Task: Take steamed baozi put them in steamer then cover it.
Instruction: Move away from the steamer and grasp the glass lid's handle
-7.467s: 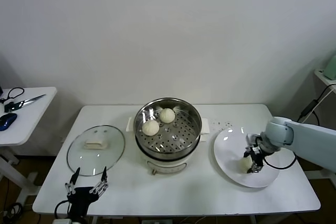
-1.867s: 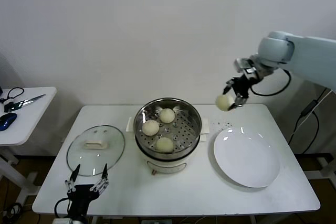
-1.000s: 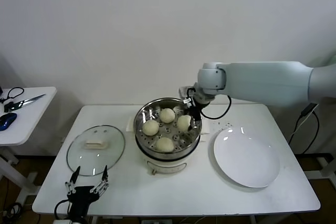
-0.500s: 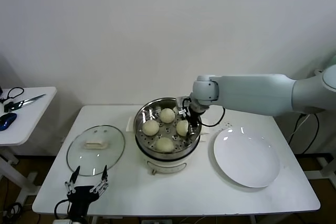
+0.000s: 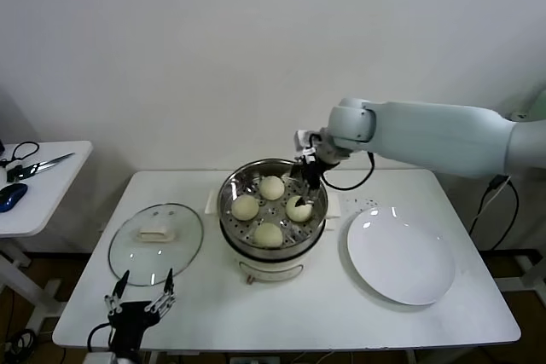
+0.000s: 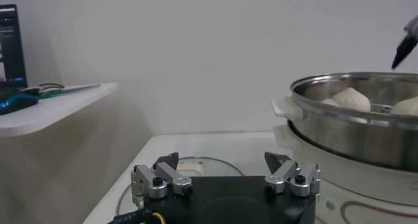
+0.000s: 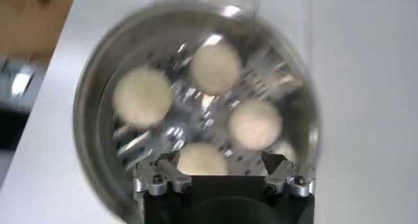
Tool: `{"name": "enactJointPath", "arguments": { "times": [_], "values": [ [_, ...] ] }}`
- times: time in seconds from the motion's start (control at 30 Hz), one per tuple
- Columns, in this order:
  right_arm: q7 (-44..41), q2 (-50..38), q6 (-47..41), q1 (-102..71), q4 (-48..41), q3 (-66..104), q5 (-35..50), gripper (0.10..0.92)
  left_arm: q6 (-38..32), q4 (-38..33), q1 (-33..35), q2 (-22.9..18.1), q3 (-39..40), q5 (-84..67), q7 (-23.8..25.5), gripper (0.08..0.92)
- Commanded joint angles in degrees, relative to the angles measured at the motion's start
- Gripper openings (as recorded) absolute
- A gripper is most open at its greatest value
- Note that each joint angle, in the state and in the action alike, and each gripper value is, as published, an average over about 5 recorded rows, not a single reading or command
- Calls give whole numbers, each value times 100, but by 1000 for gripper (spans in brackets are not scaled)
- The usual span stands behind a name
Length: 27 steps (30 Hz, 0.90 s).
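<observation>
At the bench's front-left corner the left gripper (image 5: 141, 306) sits parked, fingers spread wide and empty. Just behind it the cover (image 5: 156, 243) lies flat near the left edge, its handle (image 5: 154, 233) up. The steamer (image 5: 273, 218) stands mid-bench with all four baozi (image 5: 268, 234) resting on its perforated tray, none left on the plate (image 5: 401, 255) toward the right edge.

The right gripper (image 5: 304, 182) hangs just above the bun nearest the pot's right wall; the right wrist view shows its fingers apart with nothing between them.

Loading looks done, so the step in hand is likely clearing out and covering. I would lift this arm straight up before swinging away, so the fingertips brush neither bun nor rim. The cover should then be taken squarely by its handle, kept level, centred over the pot and lowered until its rim seats evenly all round.
</observation>
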Motion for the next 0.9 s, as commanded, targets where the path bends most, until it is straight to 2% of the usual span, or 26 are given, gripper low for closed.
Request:
{"name": "enactJointPath", "arguments": {
  "times": [0.03, 0.2, 0.43, 0.57, 0.67, 0.9],
  "values": [
    [2507, -1823, 336, -1183, 370, 2434, 1042, 823, 141, -18, 12, 0, -8, -62, -27, 823],
    [3678, -2577, 682, -3213, 705, 4597, 556, 823, 184, -18, -90, 26, 2, 56, 11, 823],
    [3773, -2990, 1300, -7528, 1346, 8882, -344, 823, 152, -9, -425, 108, -9, 115, 101, 823],
    [3532, -2627, 1741, -9898, 1675, 11122, -863, 823, 148, 9, -576, 187, -29, 288, 113, 823],
    [3396, -2141, 2137, -11162, 1909, 12206, -998, 823, 152, 56, -620, 282, -48, 346, 138, 823],
    [2951, -983, 3134, -12702, 1978, 13108, -1271, 823, -150, 288, -749, 400, -68, 632, 237, 823]
  ]
}}
